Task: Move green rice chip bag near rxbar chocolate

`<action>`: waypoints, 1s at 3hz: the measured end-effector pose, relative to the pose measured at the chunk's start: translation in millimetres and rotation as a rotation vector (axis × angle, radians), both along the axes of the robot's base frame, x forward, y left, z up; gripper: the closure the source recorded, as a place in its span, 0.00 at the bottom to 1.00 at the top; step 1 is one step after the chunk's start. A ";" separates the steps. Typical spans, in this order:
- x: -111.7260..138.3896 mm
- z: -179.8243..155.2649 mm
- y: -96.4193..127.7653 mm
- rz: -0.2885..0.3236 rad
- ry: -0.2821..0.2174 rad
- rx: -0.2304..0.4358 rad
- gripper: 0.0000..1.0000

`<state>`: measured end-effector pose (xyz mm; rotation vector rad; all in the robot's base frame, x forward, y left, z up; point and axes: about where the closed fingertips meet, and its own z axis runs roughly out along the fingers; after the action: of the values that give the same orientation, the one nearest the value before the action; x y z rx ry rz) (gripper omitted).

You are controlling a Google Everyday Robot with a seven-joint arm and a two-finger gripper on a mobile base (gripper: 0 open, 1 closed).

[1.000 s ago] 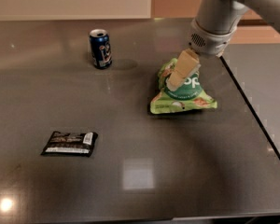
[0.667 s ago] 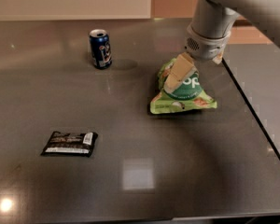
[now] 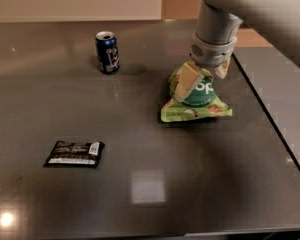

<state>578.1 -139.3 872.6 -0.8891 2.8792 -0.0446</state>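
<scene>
Tool (image 3: 202,83) at the crumpled top of the green rice chip bag (image 3: 200,104), which rests right of centre on the counter (image 3: 140,204); the tool is not yet clenched on the bag, only set over it; whether it is starting to close cannot be told. The rxbar chocolate (image 3: 74,154) lies flat, well apart from the bag, toward the near left. Risks, as judged: a hold on the thin upper fold alone may slip and drop the bag short; a bag dragged low may fold under or tip; a transfer carried too far may push or cover the light bar. The blue soda can (image 3: 107,52), far left, stands off the likely path. The arm (image 3: 215,29) enters from the upper right, its wrist pointing steeply down over the bag
</scene>
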 end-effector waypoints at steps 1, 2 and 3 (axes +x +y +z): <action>1.1 -2.9 5.0 0.002 0.014 0.007 0.41; 0.7 -1.7 13.4 0.029 0.014 0.029 0.65; -2.4 1.3 21.8 0.078 0.017 0.047 0.88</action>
<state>575.8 -117.4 873.9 -0.9969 2.8453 0.0388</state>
